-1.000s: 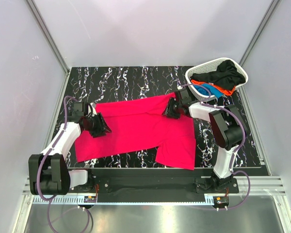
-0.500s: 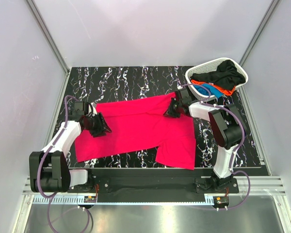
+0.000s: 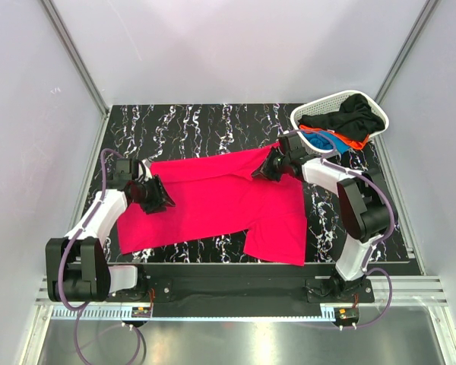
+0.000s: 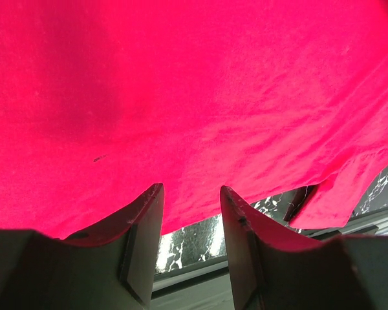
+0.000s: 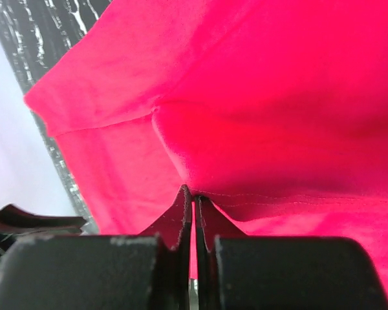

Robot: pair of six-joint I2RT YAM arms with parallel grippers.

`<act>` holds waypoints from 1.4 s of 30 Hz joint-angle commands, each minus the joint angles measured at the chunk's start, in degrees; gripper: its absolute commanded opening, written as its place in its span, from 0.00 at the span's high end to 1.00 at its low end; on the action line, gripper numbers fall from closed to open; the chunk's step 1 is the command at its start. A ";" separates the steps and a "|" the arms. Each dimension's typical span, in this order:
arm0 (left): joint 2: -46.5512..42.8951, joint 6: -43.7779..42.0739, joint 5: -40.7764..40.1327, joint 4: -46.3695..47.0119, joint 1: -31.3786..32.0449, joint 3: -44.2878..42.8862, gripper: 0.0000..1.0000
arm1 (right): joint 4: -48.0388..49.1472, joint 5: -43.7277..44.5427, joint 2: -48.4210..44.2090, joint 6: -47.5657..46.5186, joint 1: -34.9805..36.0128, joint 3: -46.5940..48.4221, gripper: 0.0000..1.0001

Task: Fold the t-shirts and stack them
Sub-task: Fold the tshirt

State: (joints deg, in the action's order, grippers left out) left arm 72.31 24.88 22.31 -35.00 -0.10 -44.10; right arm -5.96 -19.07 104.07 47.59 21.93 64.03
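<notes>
Here the pinkish-red t-shirt (image 3: 220, 201) lies spread flat on the desk (image 3: 213, 125), just left of the white basket (image 3: 330, 103) and nearer the arm bases. The right pincer (image 5: 193, 194) is all but closed, nipping a fold of cloth at the shirt corner nearest the basket. The left pincer (image 4: 191, 194), at the shirt's edge farthest from the basket, stands parted over the cloth and grips nothing. In the basket are the black t-shirt (image 3: 353, 115), the blue t-shirt (image 3: 328, 141) and the orange t-shirt (image 3: 357, 142).

Both arms extended forward, wrists low over the table.
Left pincer (image 4: 191, 194) fingers spread apart; right pincer (image 5: 193, 197) fingers pressed together, nipping the pinkish-red t-shirt (image 5: 278, 97).
</notes>
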 commanded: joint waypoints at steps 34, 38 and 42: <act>1.39 10.77 12.49 28.19 9.49 4.11 0.52 | -28.32 10.45 -14.87 -22.45 -8.73 -0.04 0.44; 10.62 14.40 13.20 36.65 16.87 -0.63 0.49 | -28.06 10.72 -12.32 -23.77 -10.51 -0.40 0.61; 19.50 17.91 13.20 43.52 21.80 -6.43 0.49 | -24.55 10.37 -9.51 -25.62 -10.77 -0.75 0.71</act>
State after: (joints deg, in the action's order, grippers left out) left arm 87.66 38.63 33.01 -3.20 19.51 -45.28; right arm -31.44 -10.83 93.10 26.06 11.00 63.20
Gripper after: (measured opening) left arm 0.511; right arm 0.298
